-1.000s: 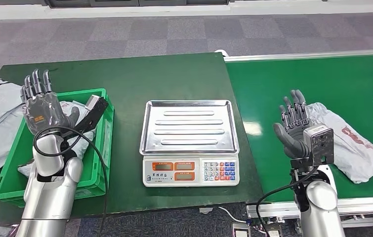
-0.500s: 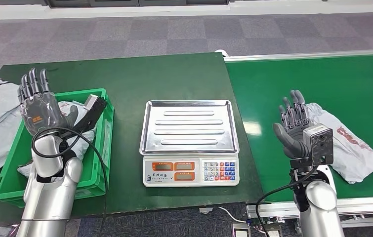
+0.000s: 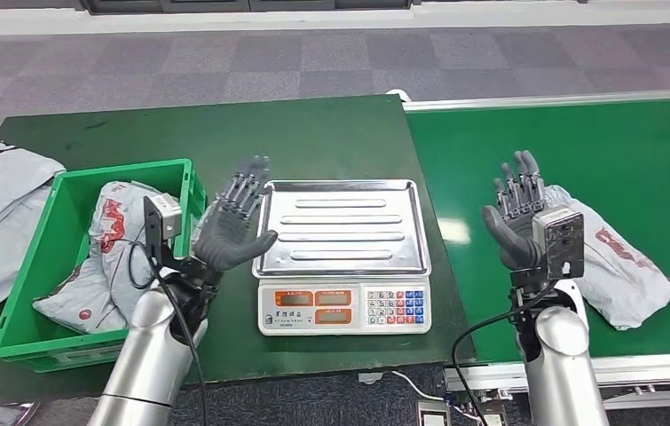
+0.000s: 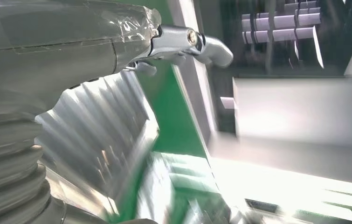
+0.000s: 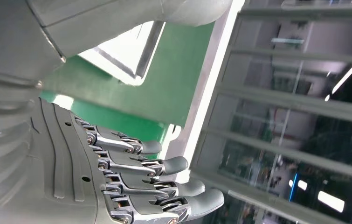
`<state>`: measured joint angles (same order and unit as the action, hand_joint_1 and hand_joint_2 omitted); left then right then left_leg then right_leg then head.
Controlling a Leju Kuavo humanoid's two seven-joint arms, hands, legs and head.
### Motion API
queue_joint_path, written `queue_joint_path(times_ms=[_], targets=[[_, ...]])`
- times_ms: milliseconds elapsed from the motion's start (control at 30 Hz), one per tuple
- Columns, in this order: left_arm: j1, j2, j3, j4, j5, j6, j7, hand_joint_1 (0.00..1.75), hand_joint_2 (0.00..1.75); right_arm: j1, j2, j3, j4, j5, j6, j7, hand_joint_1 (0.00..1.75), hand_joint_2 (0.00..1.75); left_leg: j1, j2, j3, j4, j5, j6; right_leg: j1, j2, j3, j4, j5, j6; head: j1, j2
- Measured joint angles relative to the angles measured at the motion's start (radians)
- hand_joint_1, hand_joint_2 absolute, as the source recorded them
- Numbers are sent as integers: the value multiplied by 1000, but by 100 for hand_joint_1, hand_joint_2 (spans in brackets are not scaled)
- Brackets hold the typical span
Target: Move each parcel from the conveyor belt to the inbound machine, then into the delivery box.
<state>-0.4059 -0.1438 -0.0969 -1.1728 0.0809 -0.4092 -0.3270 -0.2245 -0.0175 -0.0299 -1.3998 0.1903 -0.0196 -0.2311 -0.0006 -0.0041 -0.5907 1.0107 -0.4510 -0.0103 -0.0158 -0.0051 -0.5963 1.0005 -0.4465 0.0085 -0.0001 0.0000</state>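
One grey parcel [image 3: 619, 266] lies flat on the green conveyor belt [image 3: 633, 151], just beside the spread, empty fingers [image 3: 519, 191] of the right hand [image 3: 516, 222], its long axis running from those fingertips out toward the belt's near edge. The left hand [image 3: 229, 226] hovers with fingers wide and empty between the inbound machine [image 3: 342, 257] and the green delivery box [image 3: 65, 257], where other parcels lie inside.
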Motion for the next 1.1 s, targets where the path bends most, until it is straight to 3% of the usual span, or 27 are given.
queue_joint_path(times_ms=[167, 700, 1100], targets=[[-45, -16, -59, 129, -114, 170, 0, 0, 175, 28, 19, 35, -15, 11, -6, -25, 0, 175, 0, 2, 0, 0, 0, 0, 1, 2, -2, 0, 0, 0, 0, 0], [-105, -25, -134, 254, -133, 216, 2, 0, 175, 55, 38, 63, -60, 31, -47, -35, 0, 175, 0, 2, -1, 0, 0, -1, 1, 3, -3, 1, 0, 0, 0, 0], [-134, -28, -173, 263, -177, 428, 4, 0, 175, 36, 36, 63, -47, 77, -108, -26, 0, 175, 1, 2, -1, 0, 0, -1, 1, 3, -3, 1, 0, 0, 0, 0]])
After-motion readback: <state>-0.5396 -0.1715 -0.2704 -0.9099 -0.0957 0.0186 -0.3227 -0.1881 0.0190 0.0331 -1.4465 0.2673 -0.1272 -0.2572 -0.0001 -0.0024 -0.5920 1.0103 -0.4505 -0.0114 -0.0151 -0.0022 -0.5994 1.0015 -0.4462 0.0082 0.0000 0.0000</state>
